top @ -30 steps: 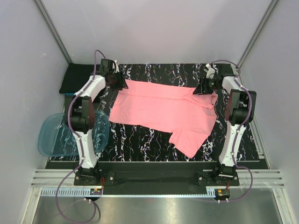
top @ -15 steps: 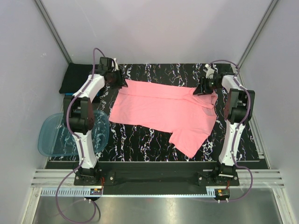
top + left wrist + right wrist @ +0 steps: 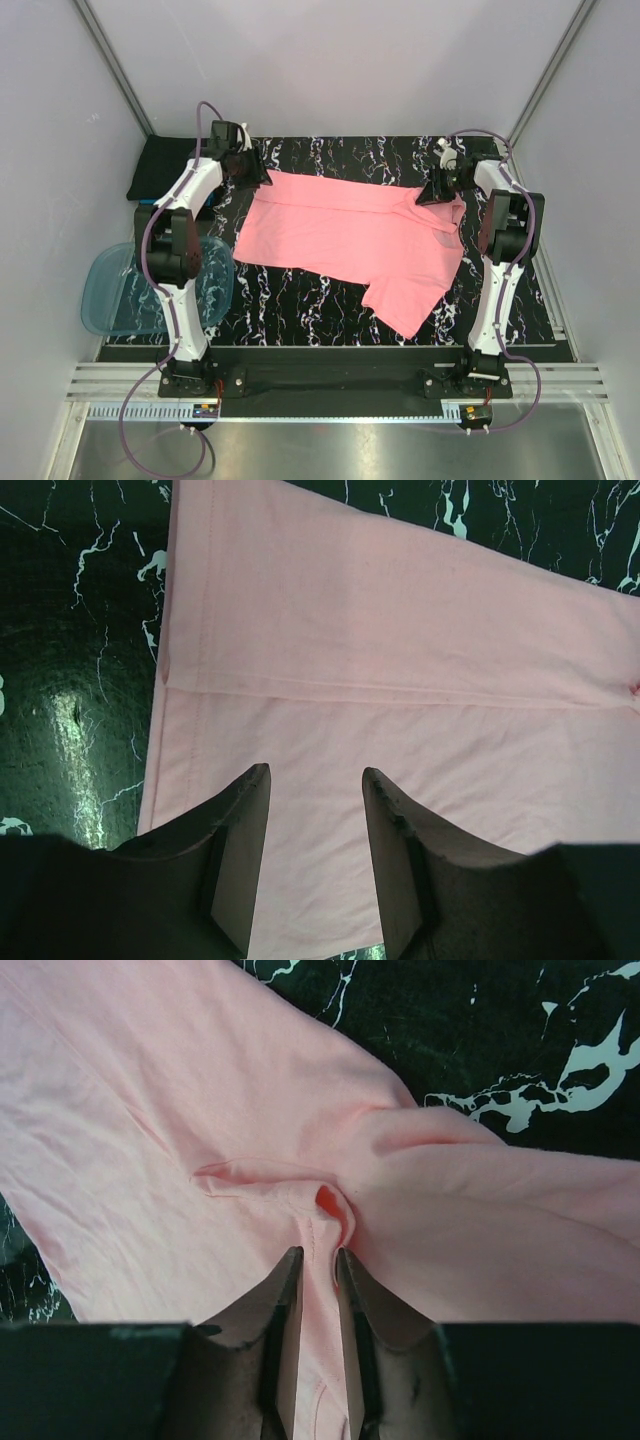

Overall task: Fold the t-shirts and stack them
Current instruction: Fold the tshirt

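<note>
Black marbled tabletop, pale walls all round. Pink tee lies spread; left end effector hangs parted over its edge, right end effector pinches a fold.

A glossy black tabletop veined with a white marble pattern fills the middle of the enclosure; plain pale grey wall panels close it in at the back and on both sides; slanting silver metal struts run up the two rear corners; a ribbed aluminium rail lies along the near edge, and below it a brushed steel sheet; the light is soft and even, with a dull white glare on the tabletop in the left wrist view.
</note>
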